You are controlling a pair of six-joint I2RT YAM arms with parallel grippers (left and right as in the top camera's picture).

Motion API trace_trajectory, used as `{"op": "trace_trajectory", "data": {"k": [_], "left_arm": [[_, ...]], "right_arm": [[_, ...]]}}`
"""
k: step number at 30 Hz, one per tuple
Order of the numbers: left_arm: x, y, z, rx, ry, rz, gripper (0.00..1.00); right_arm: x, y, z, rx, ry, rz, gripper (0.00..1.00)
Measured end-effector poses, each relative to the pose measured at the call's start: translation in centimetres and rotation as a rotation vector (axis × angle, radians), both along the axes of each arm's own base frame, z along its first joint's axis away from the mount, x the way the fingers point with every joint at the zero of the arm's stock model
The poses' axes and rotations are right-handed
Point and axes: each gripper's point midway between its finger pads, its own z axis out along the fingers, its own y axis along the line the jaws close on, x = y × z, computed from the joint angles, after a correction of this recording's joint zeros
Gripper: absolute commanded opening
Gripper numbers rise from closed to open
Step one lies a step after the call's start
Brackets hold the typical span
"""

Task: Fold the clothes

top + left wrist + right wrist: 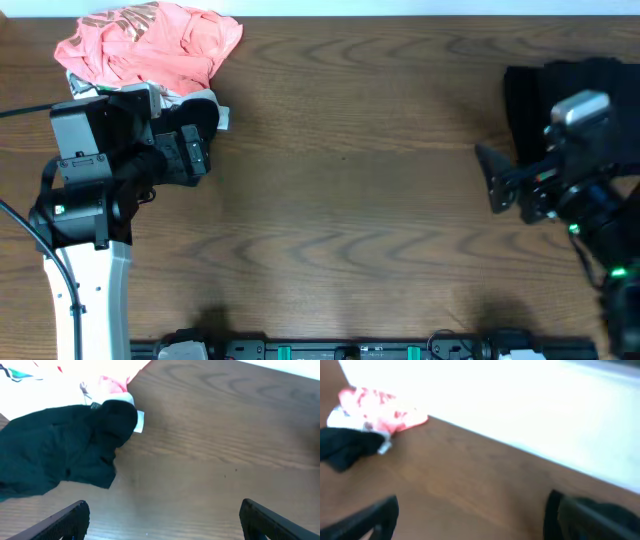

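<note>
The clothes lie in two places. At the table's far left a crumpled coral-pink garment (150, 45) sits on a white one, with a black garment (205, 108) and its white label at the heap's near edge. A pile of black fabric (570, 85) lies at the right edge. My left gripper (207, 150) hovers open just beside the black garment (65, 455), touching nothing; its fingers (70, 520) frame bare wood. My right gripper (492, 182) is open and empty over the table, left of the black pile. From it the pink garment (377, 410) shows far off.
The wooden table (350, 220) stretches between the two arms. The right arm's body covers part of the black pile. A white wall (520, 400) runs behind the table's far edge. A dark rail (350, 350) lines the near edge.
</note>
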Motion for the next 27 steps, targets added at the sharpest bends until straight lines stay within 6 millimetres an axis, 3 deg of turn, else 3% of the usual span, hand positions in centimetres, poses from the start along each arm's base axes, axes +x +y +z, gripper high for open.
{"op": "trace_trajectory", "data": {"k": [6,15,19,27], "left_arm": [[0.0,0.0,0.0,0.0,0.0,0.0,0.96],[0.0,0.0,0.0,0.0,0.0,0.0,0.96],[0.0,0.0,0.0,0.0,0.0,0.0,0.96],[0.0,0.0,0.0,0.0,0.0,0.0,0.96]], "right_arm": [[-0.4,-0.1,-6.5,0.011,-0.145,0.006,0.99],[-3.0,-0.9,-13.1,0.014,-0.31,-0.015,0.99],[-3.1,-0.9,-15.5,0.021,-0.377,-0.014,0.99],[-2.2,-1.8,-20.4,0.06,-0.329,-0.077,0.99]]}}
